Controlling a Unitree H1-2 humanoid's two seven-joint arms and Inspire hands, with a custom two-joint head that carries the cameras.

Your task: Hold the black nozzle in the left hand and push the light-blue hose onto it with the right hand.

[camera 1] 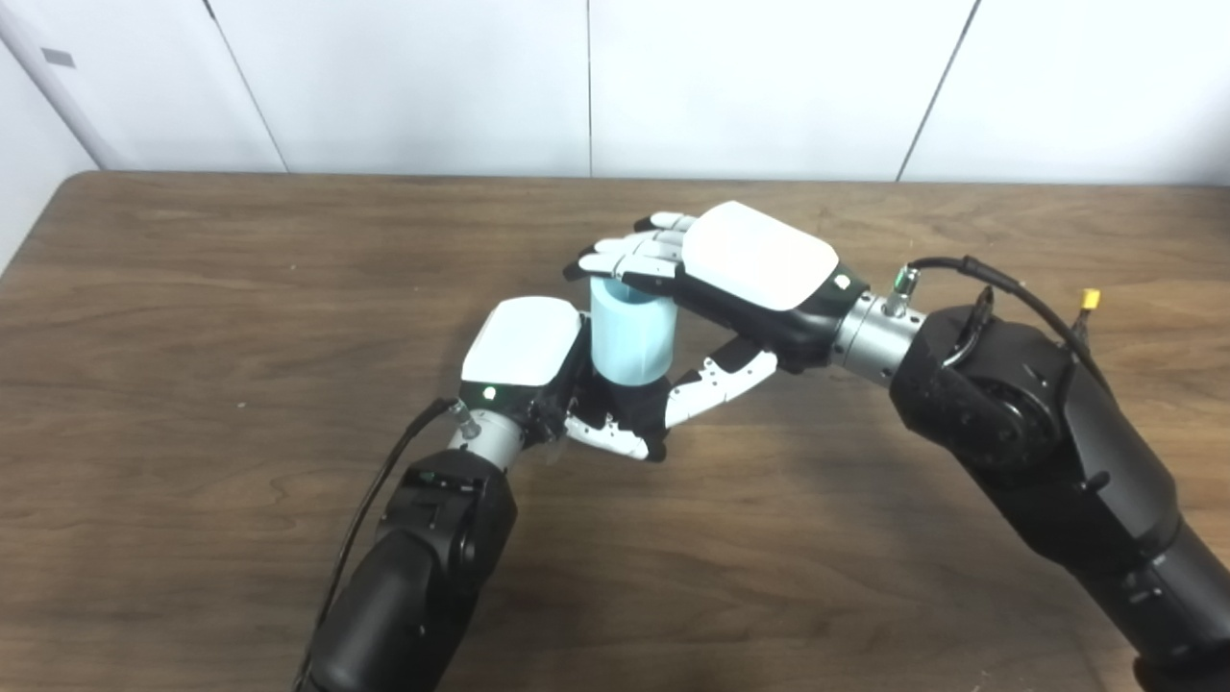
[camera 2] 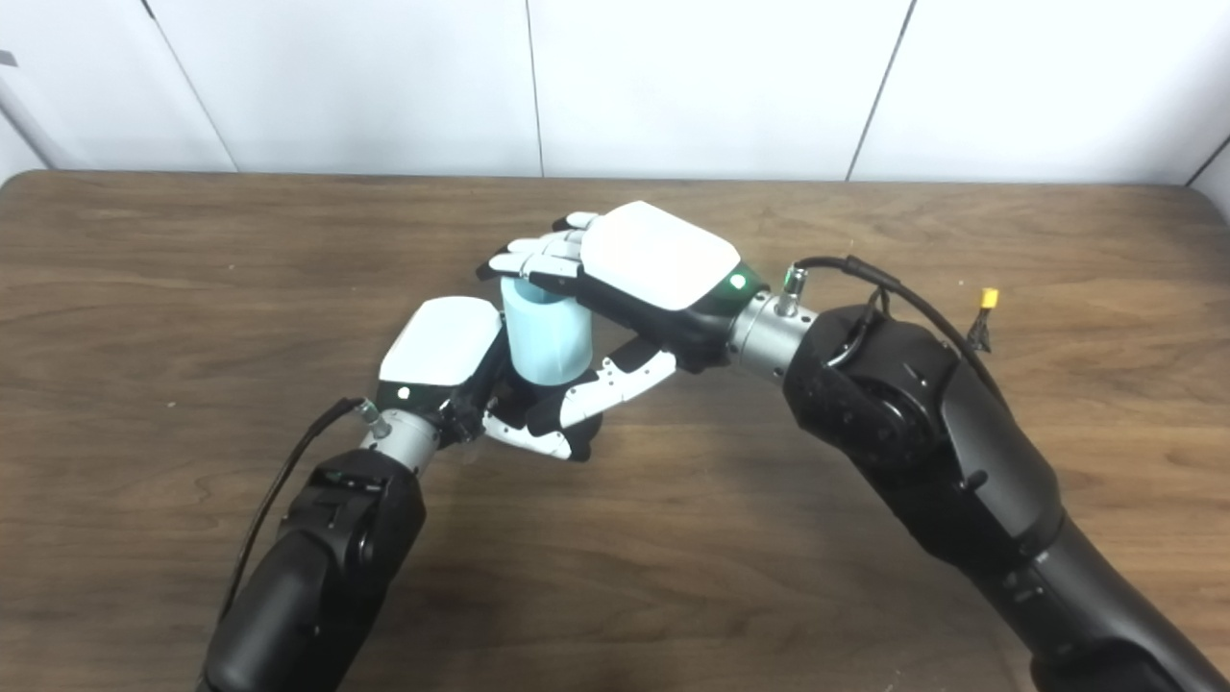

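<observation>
A short, wide light-blue hose (camera 1: 629, 332) stands upright at mid-table, its lower end sitting on the black nozzle (camera 1: 631, 402). My left hand (camera 1: 524, 348) is shut on the nozzle from the left, and its fingers hide most of it. From the right, my right hand (camera 1: 745, 269) is still mostly open around the hose: its fingers (camera 2: 538, 256) curl over the hose's top rim, and its thumb (camera 2: 615, 377) lies along the lower front. The two hands touch around the joint, so I cannot see how far the hose sits over the nozzle.
The brown wooden table (camera 1: 192, 288) ends at a white panelled wall behind. A black cable with a small yellow connector (camera 1: 1089, 300) loops above my right forearm. Another black cable (camera 1: 384, 481) runs along my left wrist.
</observation>
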